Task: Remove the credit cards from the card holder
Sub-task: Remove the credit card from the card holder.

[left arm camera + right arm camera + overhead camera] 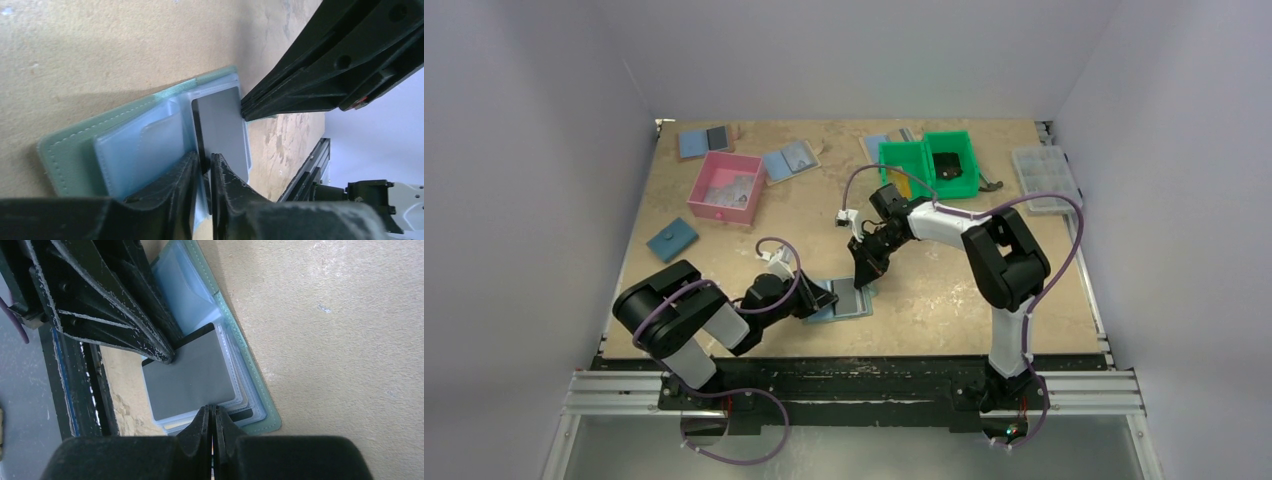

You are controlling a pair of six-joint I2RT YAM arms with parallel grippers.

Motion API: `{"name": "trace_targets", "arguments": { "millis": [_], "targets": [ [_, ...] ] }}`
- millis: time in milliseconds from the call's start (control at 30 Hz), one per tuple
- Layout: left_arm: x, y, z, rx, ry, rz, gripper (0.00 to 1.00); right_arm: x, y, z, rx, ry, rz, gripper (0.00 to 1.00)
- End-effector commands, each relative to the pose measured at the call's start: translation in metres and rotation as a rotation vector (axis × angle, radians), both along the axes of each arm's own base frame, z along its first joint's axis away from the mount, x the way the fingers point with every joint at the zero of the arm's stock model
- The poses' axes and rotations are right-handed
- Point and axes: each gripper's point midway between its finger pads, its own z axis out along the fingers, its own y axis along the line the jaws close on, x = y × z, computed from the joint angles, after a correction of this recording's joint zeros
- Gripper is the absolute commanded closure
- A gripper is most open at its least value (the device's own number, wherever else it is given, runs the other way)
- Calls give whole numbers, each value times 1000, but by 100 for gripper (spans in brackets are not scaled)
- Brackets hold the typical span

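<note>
So, what sits closest to the table's (pixel 944 290) near edge? (Editor)

The left gripper (pixel 204 159), jaws a narrow slit apart, tips astride one edge of the grey panel (pixel 192 377). Under it the card holder (pixel 60 160) lies open, just in from that near edge, around the middle. (Photographer)

And farther back? (Editor)

The right gripper (pixel 211 411), fingers pressed together at the panel's opposite edge. Whether it pinches anything, I cannot tell. A pale yellow sliver below may be the credit cards (pixel 175 424), not yet out. (Photographer)

The risk? (Editor)

Nothing clamps the holder down, so a pull could well drag or lift the whole thing, or take a clear sleeve along with a card. (Photographer)
</note>
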Motion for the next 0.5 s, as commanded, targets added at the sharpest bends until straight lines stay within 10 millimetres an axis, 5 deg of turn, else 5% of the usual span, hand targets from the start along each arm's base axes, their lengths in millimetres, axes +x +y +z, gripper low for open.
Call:
{"name": "trace_targets", "arguments": {
  "millis": [0,100,467],
  "targets": [
    [0,0,2,-40,6,5,88,-3,12,-19,-71,-39,4,94],
    [-1,3,3,-51,6,9,100,2,9,-19,-88,-68,-9,94],
    [-5,14,7,-66,3,16,100,12,1,-27,-145,-110,-40,92]
  ]
}}
